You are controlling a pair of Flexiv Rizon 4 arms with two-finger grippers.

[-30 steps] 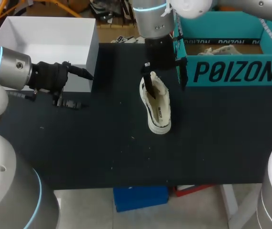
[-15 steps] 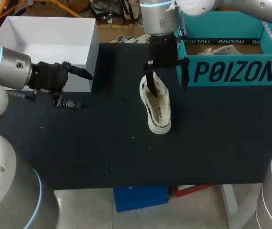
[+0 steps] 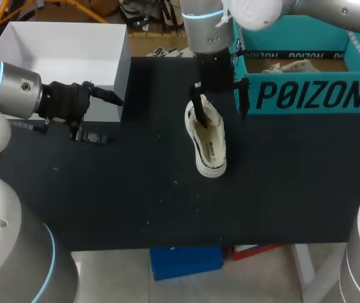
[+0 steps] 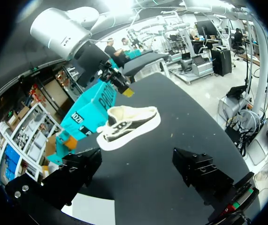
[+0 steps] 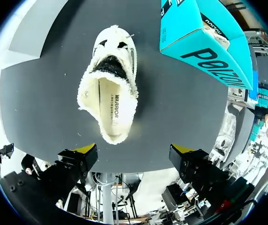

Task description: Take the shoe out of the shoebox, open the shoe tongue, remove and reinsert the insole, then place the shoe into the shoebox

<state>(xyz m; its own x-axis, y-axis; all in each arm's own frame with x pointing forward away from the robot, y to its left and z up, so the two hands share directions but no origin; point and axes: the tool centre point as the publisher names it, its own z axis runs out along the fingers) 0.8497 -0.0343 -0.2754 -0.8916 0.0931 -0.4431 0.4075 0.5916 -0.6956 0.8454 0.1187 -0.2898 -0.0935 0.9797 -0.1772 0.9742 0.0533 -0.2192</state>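
**Shoe out on the bench, right tool poised above it**

The first step looks done. The shoe is out of the teal shoebox and lies on its sole on the dark bench. The box sits just off to one side of the right tool.

That tool hangs directly over the shoe, apart from it. Its yellow-tipped fingers are spread wide and nothing is caught between them. Straight ahead of it the shoe's fleecy mouth gapes open, and the insole lies flat inside.

Has the insole already been out and back in? Nothing here settles that. I cannot make out whether the tongue is pulled open either, because that end of the mouth is dark.

The left tool is released too, with its fingers parted and empty. The shoe lies well ahead of it, and a white box sits close beside its arm.

My read is that we are early to midway. The right tool seems lined up to work on the tongue or the insole. At the least, the return of the shoe to the shoebox is yet to come.
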